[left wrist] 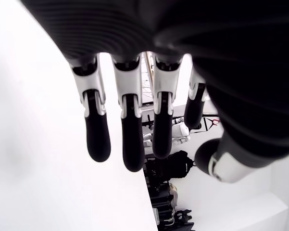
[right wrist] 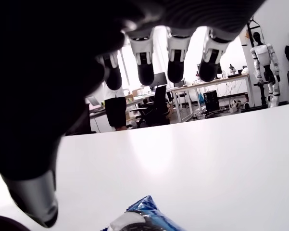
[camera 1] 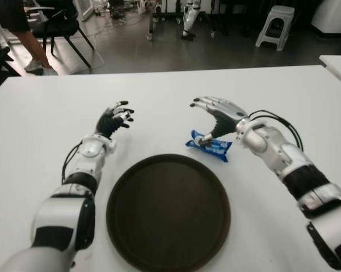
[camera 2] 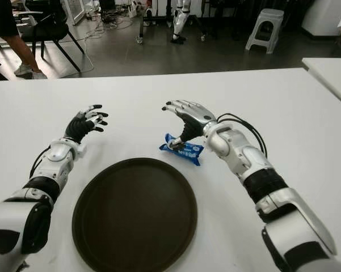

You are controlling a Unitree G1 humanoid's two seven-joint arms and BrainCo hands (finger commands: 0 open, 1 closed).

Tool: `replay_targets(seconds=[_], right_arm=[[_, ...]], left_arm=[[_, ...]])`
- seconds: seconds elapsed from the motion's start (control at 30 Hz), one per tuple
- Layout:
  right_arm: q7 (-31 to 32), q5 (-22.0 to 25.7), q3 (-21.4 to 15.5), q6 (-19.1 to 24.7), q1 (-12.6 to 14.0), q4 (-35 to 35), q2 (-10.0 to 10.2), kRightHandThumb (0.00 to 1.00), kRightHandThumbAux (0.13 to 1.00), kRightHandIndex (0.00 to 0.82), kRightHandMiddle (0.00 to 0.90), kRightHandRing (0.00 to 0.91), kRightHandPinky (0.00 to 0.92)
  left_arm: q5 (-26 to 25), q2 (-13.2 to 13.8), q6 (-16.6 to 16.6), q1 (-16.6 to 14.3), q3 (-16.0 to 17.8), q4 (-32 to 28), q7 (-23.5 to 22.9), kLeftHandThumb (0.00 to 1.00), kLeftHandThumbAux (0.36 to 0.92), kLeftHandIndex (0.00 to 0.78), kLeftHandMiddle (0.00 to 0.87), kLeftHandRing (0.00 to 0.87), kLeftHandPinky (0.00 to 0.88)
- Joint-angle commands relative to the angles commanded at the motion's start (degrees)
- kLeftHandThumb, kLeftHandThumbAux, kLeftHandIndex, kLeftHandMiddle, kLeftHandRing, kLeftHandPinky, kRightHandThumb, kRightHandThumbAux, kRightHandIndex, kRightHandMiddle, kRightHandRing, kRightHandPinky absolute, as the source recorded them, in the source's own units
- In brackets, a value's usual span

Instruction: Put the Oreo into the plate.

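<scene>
My right hand (camera 1: 215, 116) hovers over the Oreo (camera 1: 210, 145), fingers spread, thumb tip at the pack, not gripping it. Oreo lies on the table (camera 1: 40, 124) just beyond the plate (camera 1: 168, 211) rim. Left hand (camera 1: 114, 119) w/ fingers loose, holding nothing, left of plate

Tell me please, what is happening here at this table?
A humanoid robot is working at a white table. Its right hand hangs over a blue Oreo packet, fingers spread, thumb down at the packet, which lies on the table just beyond the rim of a dark round plate. The plate holds nothing. The left hand is open, to the left of the plate.
</scene>
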Motion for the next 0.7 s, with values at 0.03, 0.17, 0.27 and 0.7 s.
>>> replay_targets(seconds=[0.03,0.17,0.27,0.7], right_arm=[[1.23,-0.26,0.05,0.8,0.16,-1.5,-0.33,0.0,0.75,0.0,0.0,0.0,0.0],[5.3,-0.78,-0.39,3.68,2.14,-8.62,-1.97,0.0,0.761,0.0,0.0,0.0,0.0],[6.71,-1.11,-0.75,5.15,3.36,-11.77,-2.51,0.0,0.764,0.0,0.0,0.0,0.0],[10.19,-3.15,-1.27,8.92,5.87,-19.43,-3.87,0.0,0.766,0.0,0.0,0.0,0.0]], left_arm=[[0.09,0.02,-0.03,0.02,-0.07,-0.03,0.06,0.166,0.6,0.195,0.322,0.373,0.42],[0.42,0.19,-0.02,0.07,-0.43,-0.07,0.29,0.163,0.595,0.191,0.315,0.367,0.416],[0.63,0.36,0.08,0.07,-0.7,-0.04,0.44,0.156,0.591,0.19,0.313,0.362,0.402],[0.56,0.77,0.28,0.1,-0.64,0.23,-0.24,0.167,0.598,0.179,0.316,0.366,0.42]])
